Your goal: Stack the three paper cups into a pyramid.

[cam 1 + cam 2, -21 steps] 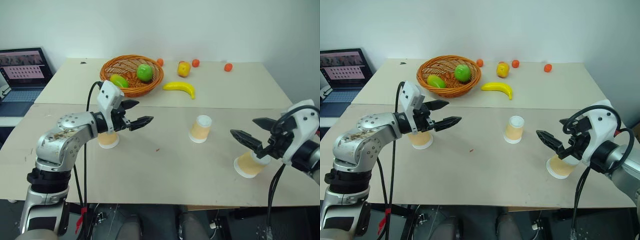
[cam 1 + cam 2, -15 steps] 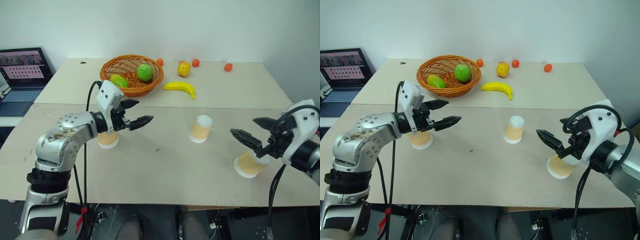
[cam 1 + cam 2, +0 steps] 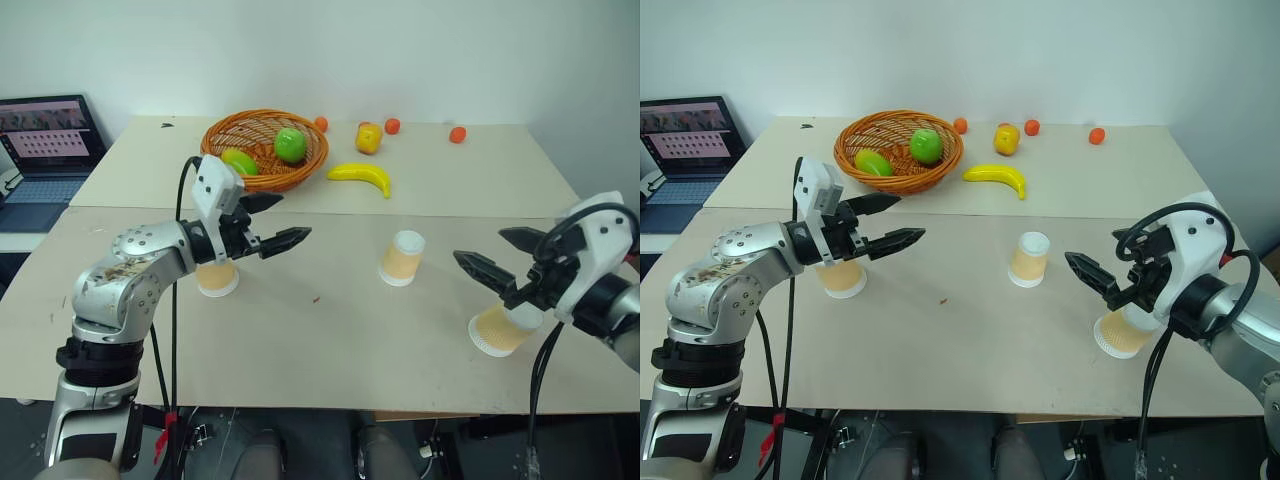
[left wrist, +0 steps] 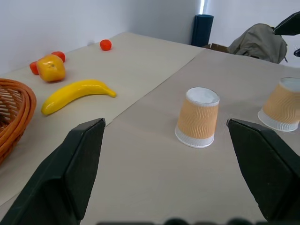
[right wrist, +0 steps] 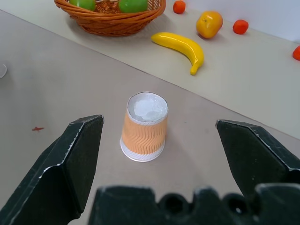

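No legible text, label, brand, number or sign found; the laptop screen [image 3: 40, 130] at the left edge shows rows of small thumbnails too small to read; the paper cups [image 3: 402, 258] carry only a wavy embossed pattern, no print.

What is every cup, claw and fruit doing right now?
Middle cup: upside down, standing alone.
Left cup: upside down, behind the left arm.
Right cup: upside down, under the right claw.
Left claw: open, empty.
Right claw: open, empty.
Basket: holds two green fruits.
Banana: lying on the table.
Laptop: open, screen lit.
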`<state>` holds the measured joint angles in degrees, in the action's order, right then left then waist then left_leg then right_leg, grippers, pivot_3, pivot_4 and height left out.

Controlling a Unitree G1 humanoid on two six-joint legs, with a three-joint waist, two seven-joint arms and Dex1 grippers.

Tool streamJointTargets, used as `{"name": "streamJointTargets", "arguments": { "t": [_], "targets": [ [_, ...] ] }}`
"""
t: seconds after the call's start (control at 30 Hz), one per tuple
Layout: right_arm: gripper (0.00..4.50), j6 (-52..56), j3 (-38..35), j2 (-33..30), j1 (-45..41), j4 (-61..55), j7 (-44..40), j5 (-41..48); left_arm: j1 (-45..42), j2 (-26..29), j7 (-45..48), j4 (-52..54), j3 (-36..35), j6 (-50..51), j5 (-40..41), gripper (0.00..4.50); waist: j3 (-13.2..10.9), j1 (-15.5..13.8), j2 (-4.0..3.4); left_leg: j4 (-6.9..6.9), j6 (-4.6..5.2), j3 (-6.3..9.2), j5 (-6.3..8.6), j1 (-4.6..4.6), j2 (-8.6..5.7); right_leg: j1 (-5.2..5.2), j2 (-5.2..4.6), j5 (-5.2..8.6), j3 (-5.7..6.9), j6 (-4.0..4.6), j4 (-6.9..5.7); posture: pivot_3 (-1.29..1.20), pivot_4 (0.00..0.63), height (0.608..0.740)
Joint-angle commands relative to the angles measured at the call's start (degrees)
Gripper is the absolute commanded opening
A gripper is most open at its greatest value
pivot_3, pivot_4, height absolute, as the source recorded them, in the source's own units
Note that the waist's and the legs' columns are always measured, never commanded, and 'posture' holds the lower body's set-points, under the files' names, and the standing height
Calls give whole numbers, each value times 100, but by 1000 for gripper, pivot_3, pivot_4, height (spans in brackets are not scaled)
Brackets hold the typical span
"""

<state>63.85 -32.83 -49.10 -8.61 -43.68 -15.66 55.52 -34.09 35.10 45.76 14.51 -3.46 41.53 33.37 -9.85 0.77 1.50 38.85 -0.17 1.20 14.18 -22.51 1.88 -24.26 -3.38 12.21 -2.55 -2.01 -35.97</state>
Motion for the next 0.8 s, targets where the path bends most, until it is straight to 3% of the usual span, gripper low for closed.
{"name": "streamJointTargets", "arguments": {
  "t": [0.03,0.3,0.5,0.7,0.8],
  "targets": [
    [4500,-49,-403,-125,73,-197,85,140,-136,177,261,77,3,-62,64,4420,0,3,0,0,0,0,0,0,0,0,0,0,0,0,0,0,150,737],
    [4500,-46,-1317,-266,873,-278,-10,132,-330,171,668,-231,288,-215,-61,4420,0,-25,0,1,0,0,0,-2,-1,2,0,1,1,-2,2,0,150,737],
    [4500,-334,-2175,268,2199,-568,-304,-145,-560,-27,857,-527,528,-350,-168,4420,1,-37,2,-1,0,1,0,0,0,4,1,3,2,-5,2,0,150,737],
    [4500,-646,-2239,707,2639,-780,-294,-72,-653,-153,895,-656,583,-412,-238,4420,1,32,2,2,0,-11,0,13,1,10,1,22,-15,-37,-4,0,150,737],
    [4500,-1070,-1917,1255,3132,-980,-335,-365,-724,-218,970,-701,658,-417,-237,4420,2,6,3,0,0,-14,0,23,2,13,5,23,-20,-36,-11,0,150,737]
  ]
}}
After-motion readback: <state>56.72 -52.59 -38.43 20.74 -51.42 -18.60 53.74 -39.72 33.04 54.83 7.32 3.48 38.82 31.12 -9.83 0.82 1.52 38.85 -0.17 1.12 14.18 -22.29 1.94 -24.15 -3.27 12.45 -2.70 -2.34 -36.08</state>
